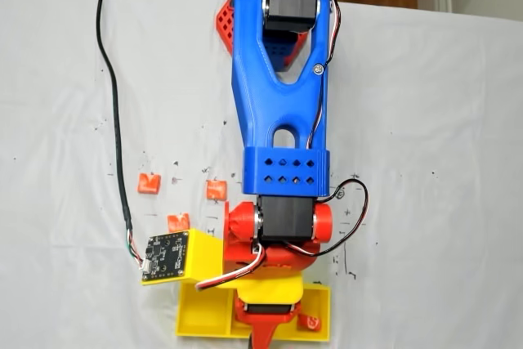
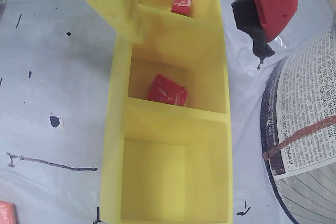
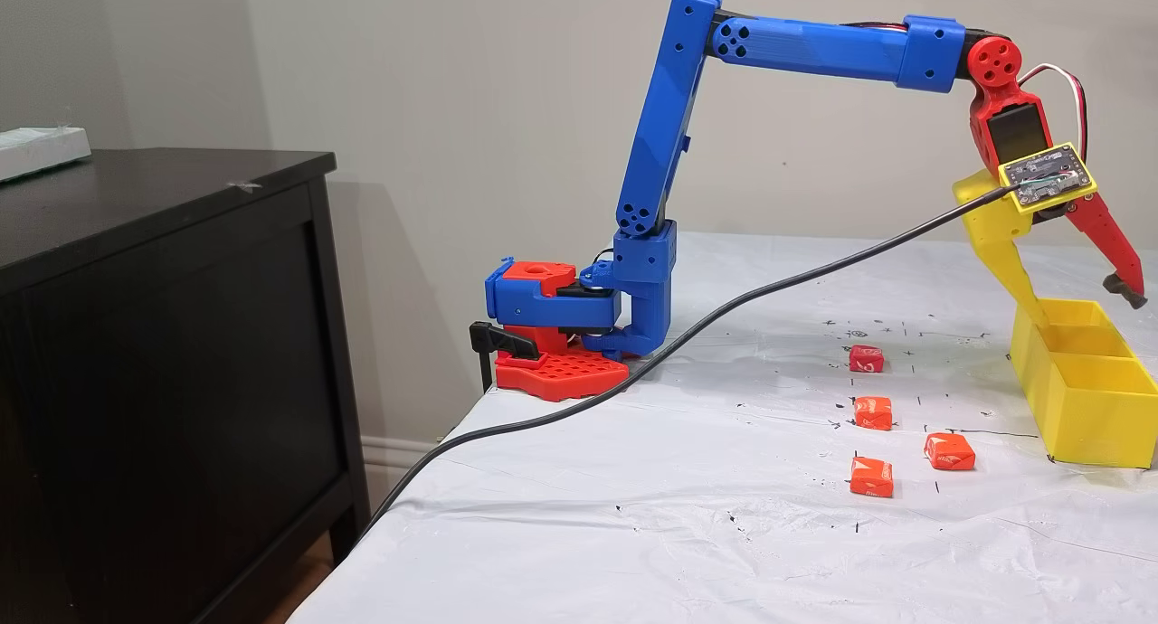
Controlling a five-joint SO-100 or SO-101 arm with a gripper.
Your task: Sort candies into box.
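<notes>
The blue-and-red printed arm's hand (image 3: 1086, 285) hangs spread wide and empty over the far end of the flat bright yellow plastic box (image 3: 1090, 407), which sits near the white-covered surface's (image 3: 633, 515) edge in a fixed view. In the wrist view, the yellow fixed finger (image 2: 113, 3) reaches over the box's (image 2: 173, 124) left wall while the red finger w/ a black foam pad (image 2: 252, 22) stands off to the right, outside it. Two small red square wrapped candies lie inside: one (image 2: 167, 91) in the middle compartment, one (image 2: 181, 3) in the far one; nearest compartment bare. Four more orange-red candies rest on open sheet well apart from the box: (image 3: 866, 359), (image 3: 873, 412), (image 3: 949, 451), (image 3: 871, 477). Plenty of free room around them. In a fixed view from above, the arm (image 1: 282, 104) covers the middle of the box (image 1: 200, 316); frame edge cuts the gripper's tip. A round printed-label object (image 2: 310, 129) sits just right of the box in the wrist view, cut off, hard to identify. Black cable (image 3: 633, 371) trails across the sheet.
</notes>
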